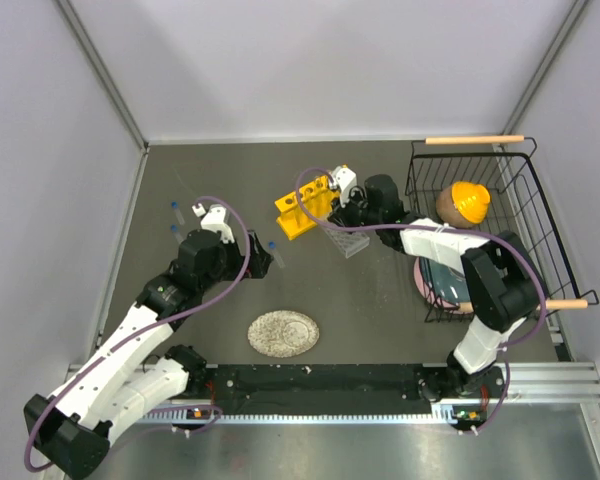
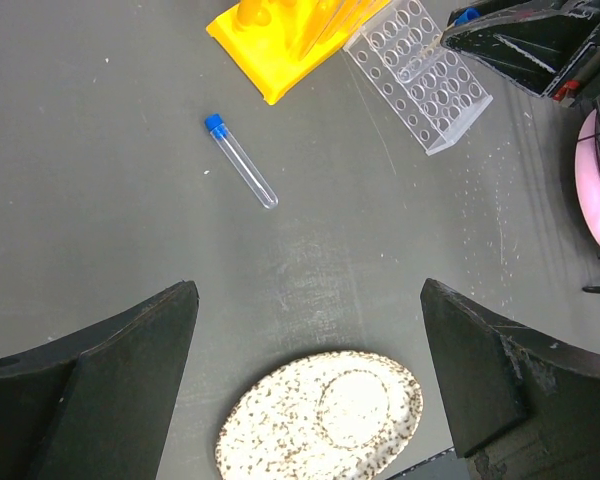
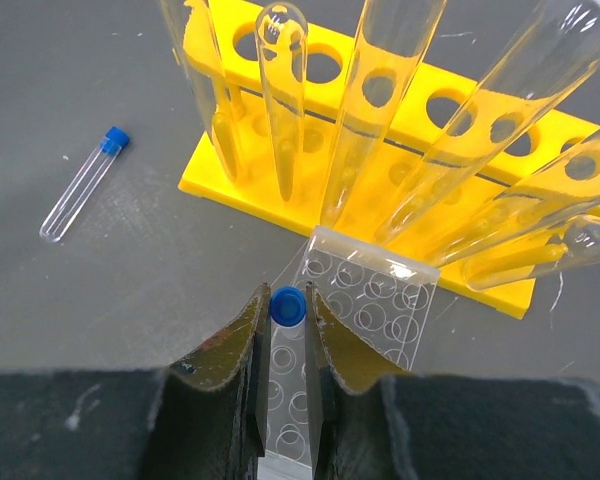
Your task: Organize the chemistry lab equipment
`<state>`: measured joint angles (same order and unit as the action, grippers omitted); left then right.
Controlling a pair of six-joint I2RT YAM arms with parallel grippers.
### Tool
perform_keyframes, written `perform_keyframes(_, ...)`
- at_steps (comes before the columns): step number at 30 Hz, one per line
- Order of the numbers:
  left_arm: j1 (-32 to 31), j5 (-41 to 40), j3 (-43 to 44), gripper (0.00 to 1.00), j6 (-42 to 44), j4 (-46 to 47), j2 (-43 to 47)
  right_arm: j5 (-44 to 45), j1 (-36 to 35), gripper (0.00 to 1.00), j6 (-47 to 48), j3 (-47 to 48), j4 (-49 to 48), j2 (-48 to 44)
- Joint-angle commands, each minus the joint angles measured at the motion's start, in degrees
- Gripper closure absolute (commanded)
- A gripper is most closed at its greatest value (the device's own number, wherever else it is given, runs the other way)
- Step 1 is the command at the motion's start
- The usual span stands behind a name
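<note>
Right claw [image 3: 287, 315] is clenched on a small blue-capped clear vial [image 3: 287, 305], upright, directly over the small clear gridded rack [image 3: 365, 290]. That sits toward the far edge of the grey table [image 1: 380, 320], just beside the yellow six-hole rack [image 3: 280, 190] of thin glass tubes [image 3: 380, 90]. Looks like a straight drop from here. Left claw [image 2: 305, 340] hangs spread open and empty, with a second capped vial [image 2: 242, 163] lying flat diagonally ahead.

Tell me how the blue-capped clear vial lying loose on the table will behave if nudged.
The slim clear blue-capped vial lies on its side, round-bodied, so it would probably roll if pushed sideways. It looks empty, so likely light. Its smooth wall may slip in the open left claw.
</note>
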<state>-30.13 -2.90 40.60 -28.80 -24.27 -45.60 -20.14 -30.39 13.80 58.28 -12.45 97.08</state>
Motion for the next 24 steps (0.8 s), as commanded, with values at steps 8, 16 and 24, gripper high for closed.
perform_keyframes(8, 0.7, -0.5, -0.3, 0.01, 0.8, 0.5, 1.5, 0.5, -0.9, 0.86, -0.2, 1.0, -2.1, 1.0)
perform_keyframes(16, 0.8, -0.3, -0.3, 0.01, 0.6, 0.5, 1.7, 0.6, -0.9, 0.82, 0.0, 1.3, -0.8, 3.0)
perform_keyframes(24, 0.9, 0.3, -0.3, 0.01, 0.1, 1.1, 1.3, 0.2, -0.8, 0.78, 0.6, 0.6, 0.0, 2.6)
